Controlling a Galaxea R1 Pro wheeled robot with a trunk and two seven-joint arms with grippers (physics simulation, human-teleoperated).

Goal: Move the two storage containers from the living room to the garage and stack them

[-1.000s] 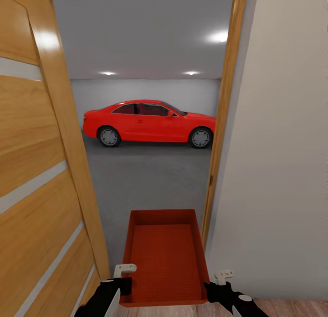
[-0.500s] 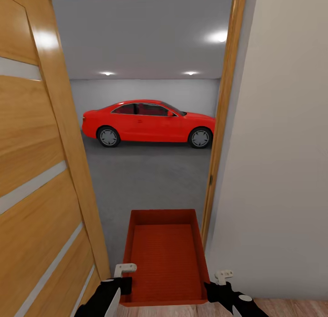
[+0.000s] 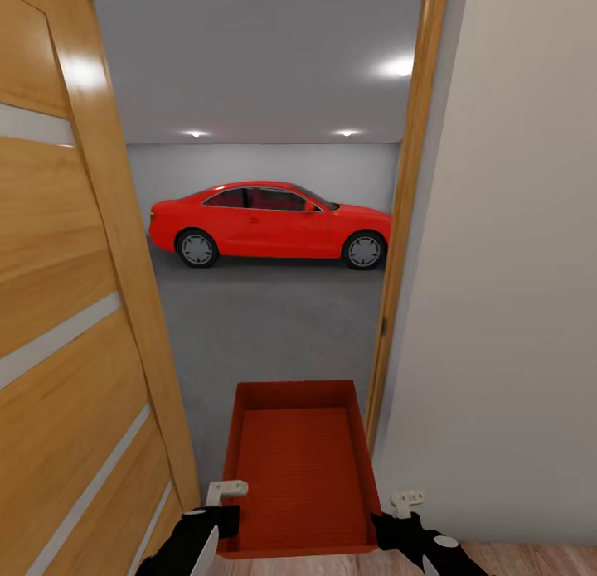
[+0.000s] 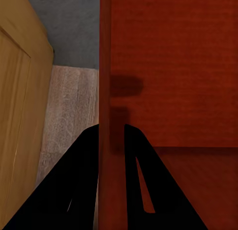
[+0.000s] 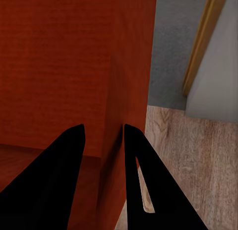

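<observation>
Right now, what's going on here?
The robot stands at an open door facing the garage, carrying one orange-red box in front of it. The left claw is clamped on the box's left wall, the right claw on its right wall. Ahead lie the grey floor and a red car. The box is not set down yet.

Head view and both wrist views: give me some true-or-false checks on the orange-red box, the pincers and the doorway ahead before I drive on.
1. Both pincers grip the orange-red open rectangular storage container, the left pincer and right pincer each straddling a side wall. True.
2. The wood-panelled door is shut. False: it stands open at the left.
3. A red coupe car is parked on the dark grey concrete floor. True.
4. The container holds a second box. False: it is empty.
</observation>
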